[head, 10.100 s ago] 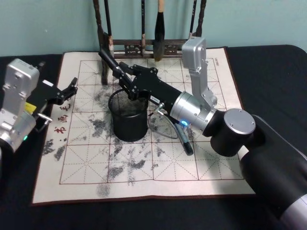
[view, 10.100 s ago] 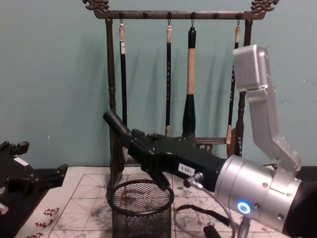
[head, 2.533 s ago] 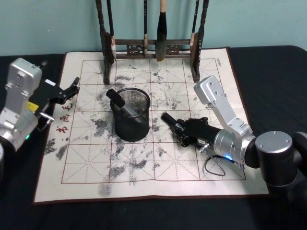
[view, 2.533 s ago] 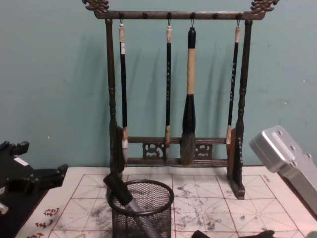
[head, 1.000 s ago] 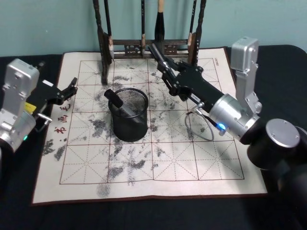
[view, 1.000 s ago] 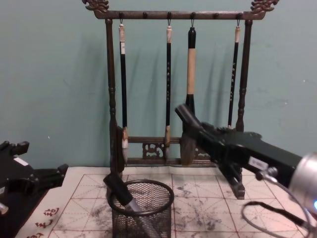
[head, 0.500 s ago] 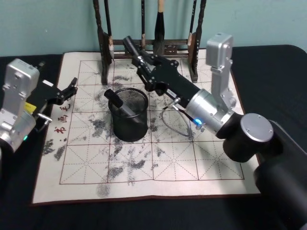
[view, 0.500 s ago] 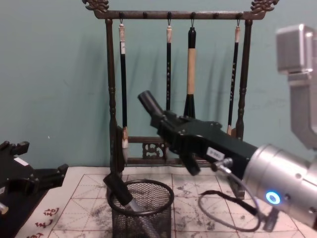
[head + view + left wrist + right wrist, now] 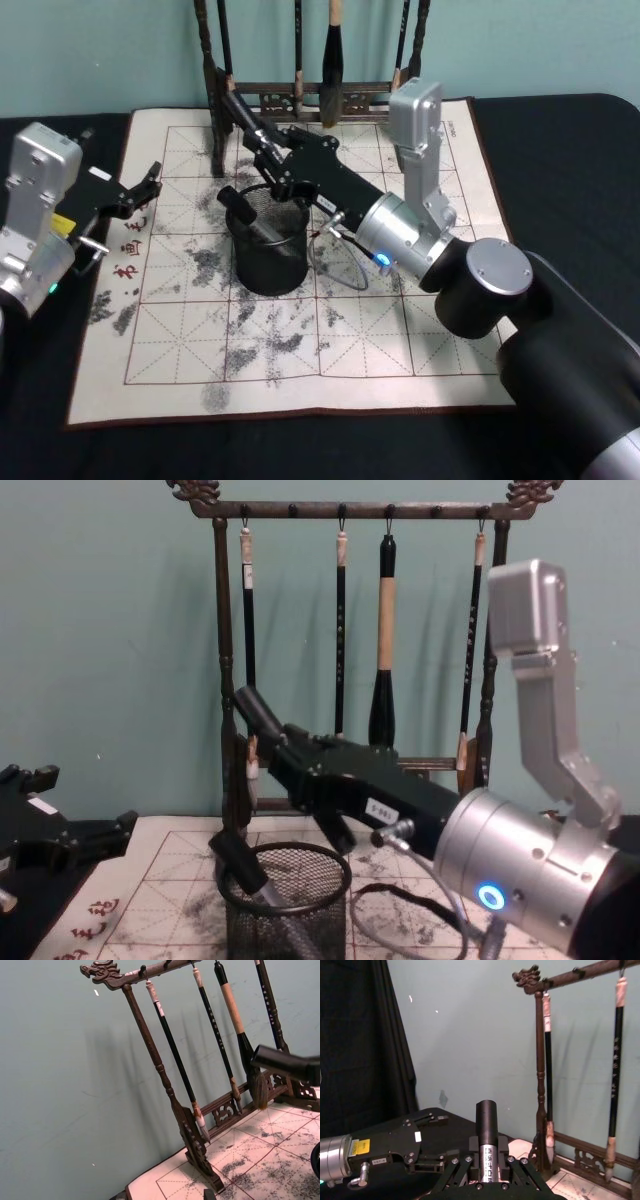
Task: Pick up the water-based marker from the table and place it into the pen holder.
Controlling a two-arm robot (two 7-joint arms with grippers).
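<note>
Right wrist view: right gripper [image 9: 487,1162] clamps marker [image 9: 486,1122]

I hold a black marker [image 9: 241,112] tilted just above the round black mesh pen holder [image 9: 268,265], which stands upright; a second marker [image 9: 238,205] leans inside.

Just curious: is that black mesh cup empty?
Not empty: a marker leans inside the pen holder, cap above the rim; right gripper holds another marker above.

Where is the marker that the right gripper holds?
In the head view the marker sits tilted in the right gripper, raised over the pen holder, just in front of the brush rack.
</note>
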